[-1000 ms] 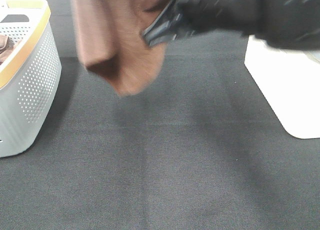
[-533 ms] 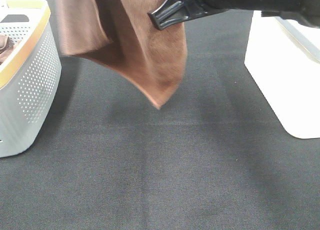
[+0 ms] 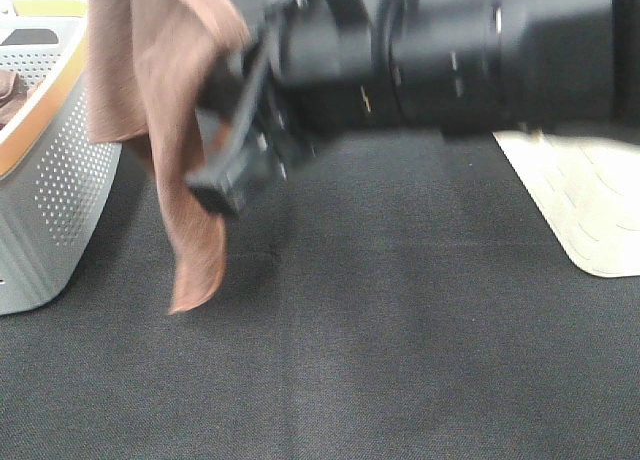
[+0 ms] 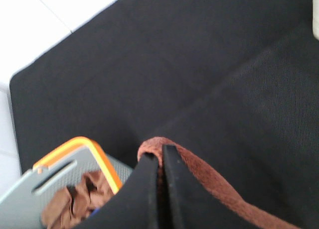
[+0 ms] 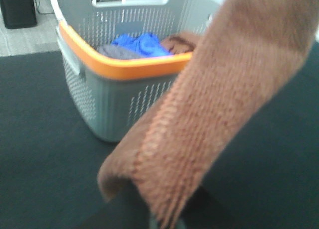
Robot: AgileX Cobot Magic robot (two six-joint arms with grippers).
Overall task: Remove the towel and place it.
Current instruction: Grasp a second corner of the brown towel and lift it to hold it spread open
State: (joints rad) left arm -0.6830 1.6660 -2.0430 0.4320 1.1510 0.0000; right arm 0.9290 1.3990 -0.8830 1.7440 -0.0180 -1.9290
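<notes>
**Towel out of basket, held aloft, not yet placed**

Towel point(image 3: 150, 90): in the air just beside the basket point(image 3: 60, 180), on its table side. Hangs long and folded, with its lower tip close above the mat point(image 3: 420, 360); cannot tell if it touches.

Left gripper point(image 4: 160, 155): jaws narrow, pinched on the towel's hem, above the basket's near corner.

Right gripper point(image 3: 232, 170): closed. The towel bunches over its tip in the wrist view, so it reads as a second pinch lower on the cloth. Blurred, so not certain.

Progress, as judged: removal done, the towel is clear of the rim. Left to do: spread or lower it onto the mat, then release both grips.

Other cloths point(image 5: 142, 44) remain in the basket: blue, grey and a brown one.

Room: the mat away from the basket lies bare across the middle and the near side. A white block point(image 3: 590, 210) sits well apart on the far side from the basket. The basket's orange rim is the nearest edge; the hanging cloth could brush it if swung back.
</notes>
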